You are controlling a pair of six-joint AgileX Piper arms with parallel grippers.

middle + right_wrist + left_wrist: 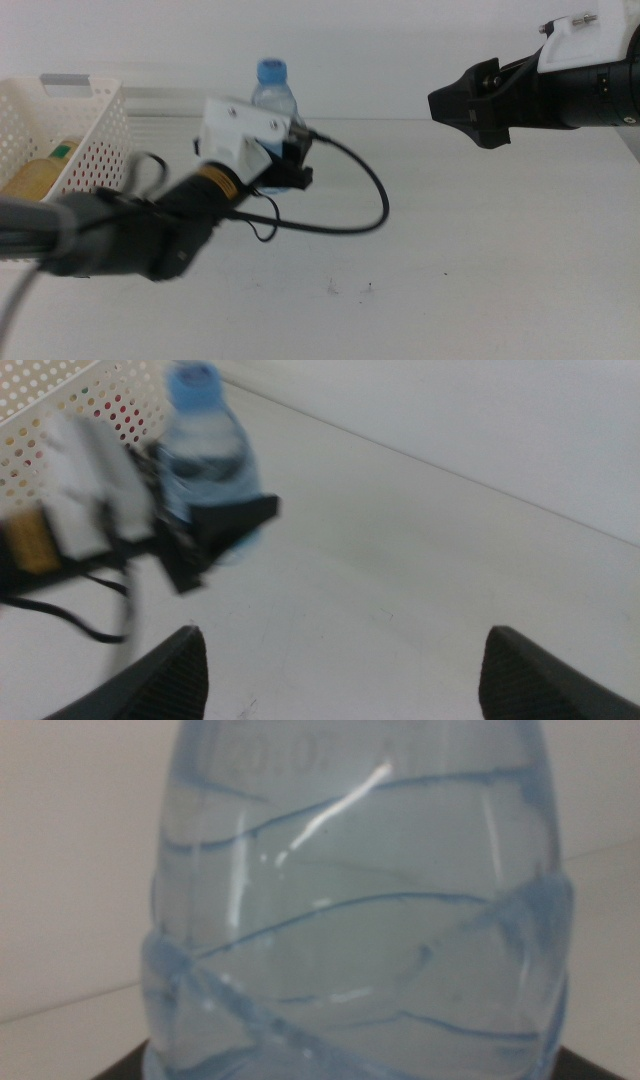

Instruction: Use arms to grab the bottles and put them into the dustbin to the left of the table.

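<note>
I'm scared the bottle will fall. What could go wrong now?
The left gripper is around the small clear blue-capped water bottle, low on its body, so the bottle might tip or slip. The white perforated plastic dustbin stands close by, so the bottle could bump its wall. The right gripper hangs open above the white table and could get in the way.

Two arms are in view, each with one gripper: the left gripper (290,165) and the right gripper (470,105). One water bottle (272,95) is held above the one table (480,250). One dustbin (85,135) holds one yellow bottle (35,178). One cable (370,190) loops across.
</note>
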